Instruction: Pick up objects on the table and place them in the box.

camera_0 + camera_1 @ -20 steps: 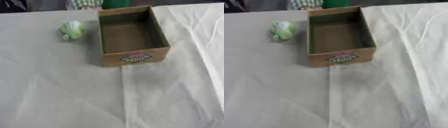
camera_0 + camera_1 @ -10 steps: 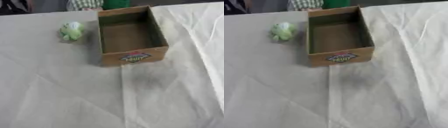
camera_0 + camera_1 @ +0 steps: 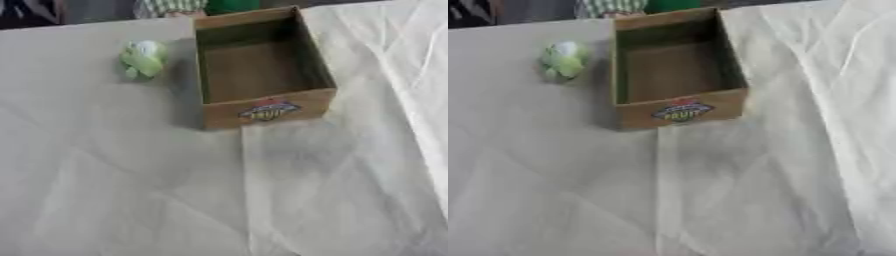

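- You have 1 cardboard box (image 3: pixel 262 107) standing upright on the table (image 3: pixel 131 190), in the far half of the scene and a little right of the middle.
- The box is open at the top, and what you can see of its floor is bare brown card; nothing shows inside it.
- Its near wall faces you and carries a small coloured label (image 3: pixel 268 110) with lettering that reads FRUIT.
- The box sits slightly askew, its near wall angled so that the right end lies a little farther from you than the left end.
- You have 1 small object to move: a pale green and white soft-looking thing (image 3: pixel 563 60), rounded, its exact kind not clear.
- That green object lies on the table just left of the box's far left corner, apart from the cardboard and not touching it.
- A pale cloth covers the table, with creases running across the near part and a raised fold along the right side (image 3: pixel 859 55).
- A faint shadow darkens the cloth just near of the box.
- Neither robot hand shows in either eye view, so you cannot tell whether the fingers are spread, pressed together or pinching anything.
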